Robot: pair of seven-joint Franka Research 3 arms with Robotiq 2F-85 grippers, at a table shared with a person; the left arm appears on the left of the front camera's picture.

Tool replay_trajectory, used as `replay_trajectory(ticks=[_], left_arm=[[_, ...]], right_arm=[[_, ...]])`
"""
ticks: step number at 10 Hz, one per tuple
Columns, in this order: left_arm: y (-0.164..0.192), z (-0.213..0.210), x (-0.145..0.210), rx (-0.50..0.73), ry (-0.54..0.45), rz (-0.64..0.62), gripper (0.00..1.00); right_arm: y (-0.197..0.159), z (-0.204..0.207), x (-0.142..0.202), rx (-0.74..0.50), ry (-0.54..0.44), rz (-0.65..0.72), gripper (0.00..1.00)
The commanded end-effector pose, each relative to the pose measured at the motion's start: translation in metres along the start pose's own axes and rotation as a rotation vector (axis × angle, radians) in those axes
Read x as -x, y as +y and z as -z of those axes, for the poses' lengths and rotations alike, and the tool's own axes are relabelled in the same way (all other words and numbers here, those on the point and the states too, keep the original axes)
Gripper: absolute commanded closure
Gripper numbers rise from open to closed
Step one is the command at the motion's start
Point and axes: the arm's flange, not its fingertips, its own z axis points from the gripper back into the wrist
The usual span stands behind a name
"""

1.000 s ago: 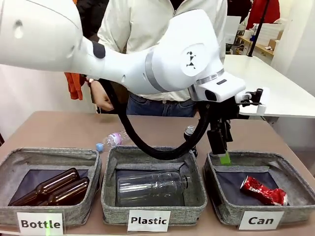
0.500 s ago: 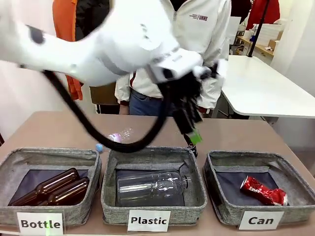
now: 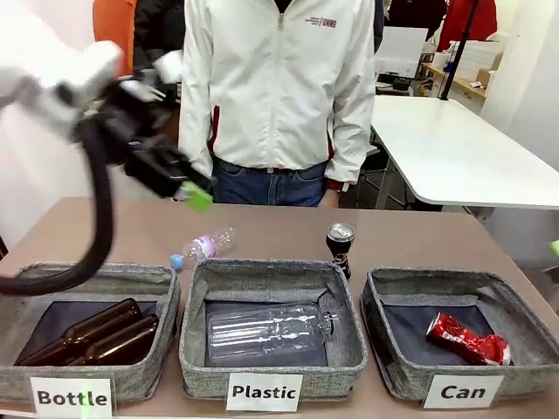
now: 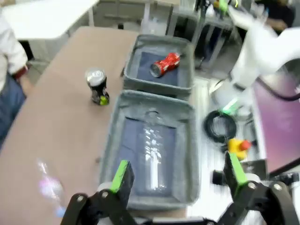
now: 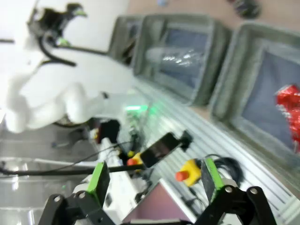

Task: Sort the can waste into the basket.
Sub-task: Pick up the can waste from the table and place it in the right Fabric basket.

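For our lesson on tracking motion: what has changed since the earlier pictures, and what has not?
The left gripper, open and empty, swung from above the Can basket back across to the robot's left. Nothing was grasped or released. The crushed red can stayed in that basket, the dark can upright on the table.

A robotics lab: a white robot arm [image 3: 44,74] hangs over a brown table [image 3: 279,231] carrying labelled grey bins [image 3: 349,353], with a yellow emergency-stop button [image 5: 190,171], coiled cables [image 4: 218,126] and aluminium framing [image 5: 225,136] below
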Motion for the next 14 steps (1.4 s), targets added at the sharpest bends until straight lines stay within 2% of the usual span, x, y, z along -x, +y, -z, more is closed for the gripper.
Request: replay_trajectory(ticks=[1,2,3,4,5,6,7,8,9,10,11,12,14], left_arm=[[-0.002,-0.054,0.079,0.014,-0.301,-0.378,0.0],[-0.004,-0.082,0.12,0.059,-0.408,-0.477,0.0],[-0.019,-0.105,0.164,0.076,-0.507,-0.521,0.0],[-0.034,-0.126,0.204,0.053,-0.604,-0.566,0.0],[-0.042,-0.152,0.237,0.051,-0.657,-0.601,0.0],[-0.039,-0.171,0.267,0.051,-0.654,-0.619,0.0],[-0.035,-0.171,0.278,0.036,-0.58,-0.564,0.0],[-0.028,-0.162,0.285,0.083,-0.499,-0.437,0.0],[-0.014,-0.16,0.284,0.102,-0.458,-0.38,0.0],[-0.026,-0.199,0.286,0.046,-0.595,-0.573,0.0],[-0.026,-0.199,0.286,0.046,-0.595,-0.573,0.0],[-0.026,-0.199,0.286,0.046,-0.595,-0.573,0.0],[-0.026,-0.199,0.286,0.046,-0.595,-0.573,0.0]], right_arm=[[-0.016,0.016,-0.043,-0.135,0.022,0.121,0.0],[-0.019,0.027,-0.055,-0.228,-0.013,0.143,0.0],[-0.021,0.036,-0.056,-0.329,-0.032,0.161,0.0],[-0.025,0.039,-0.057,-0.403,-0.064,0.188,0.0],[-0.029,0.034,-0.059,-0.436,-0.105,0.167,0.0],[-0.039,0.018,-0.062,-0.419,-0.15,0.136,0.0],[-0.047,0.001,-0.064,-0.4,-0.208,0.123,0.0],[-0.055,-0.023,-0.063,-0.401,-0.222,0.116,0.0],[-0.063,-0.048,-0.065,-0.345,-0.266,0.108,0.0],[-0.067,-0.067,-0.063,-0.307,-0.276,0.098,0.0],[-0.072,-0.082,-0.056,-0.207,-0.262,0.077,0.0],[-0.059,-0.055,-0.06,-0.343,-0.285,0.14,0.0],[-0.059,-0.055,-0.06,-0.343,-0.285,0.14,0.0]])
